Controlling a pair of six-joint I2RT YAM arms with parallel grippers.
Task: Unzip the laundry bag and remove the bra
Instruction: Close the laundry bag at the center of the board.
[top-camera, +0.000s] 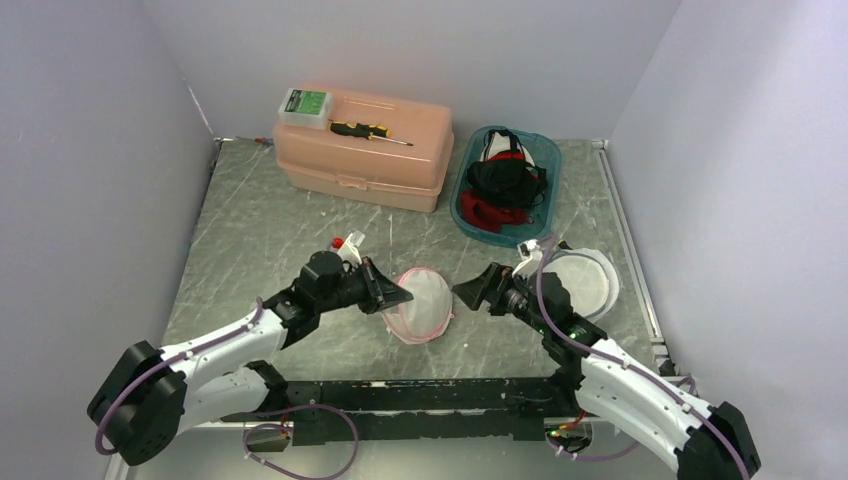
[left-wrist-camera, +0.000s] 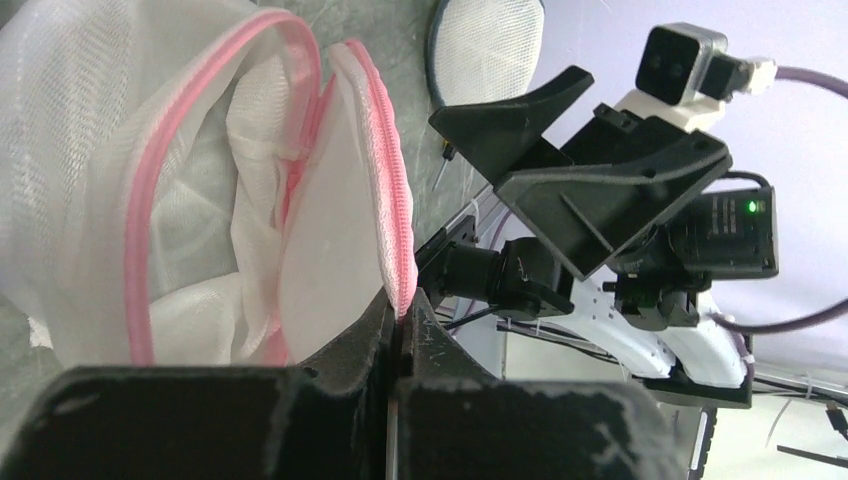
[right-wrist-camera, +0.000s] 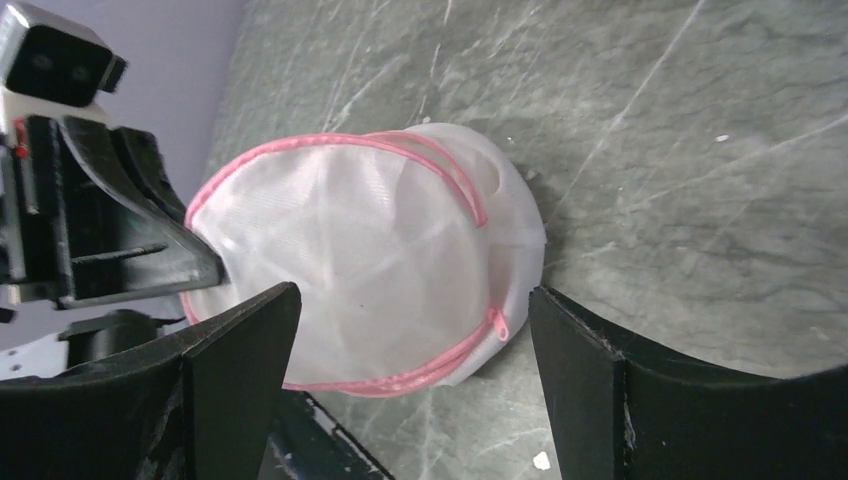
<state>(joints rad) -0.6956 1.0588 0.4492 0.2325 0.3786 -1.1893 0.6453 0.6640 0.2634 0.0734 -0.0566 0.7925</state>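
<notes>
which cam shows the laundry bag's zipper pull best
Right wrist: the zipper pull sits in plain sight on the laundry bag. Left wrist shows only the pink zipper edge, no pull; top view is too small.

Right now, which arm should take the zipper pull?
Right. The right gripper is open, facing the zipper pull on the bag. The left gripper is shut on the bag's pink rim.

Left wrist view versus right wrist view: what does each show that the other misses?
Only left wrist: the gaping mouth of the laundry bag, white fabric inside, and a second mesh bag. Only right wrist: the zipper pull and the bag's whole domed outside. Both: the bag, left jaws shut on its pink rim, right jaws open.
</notes>
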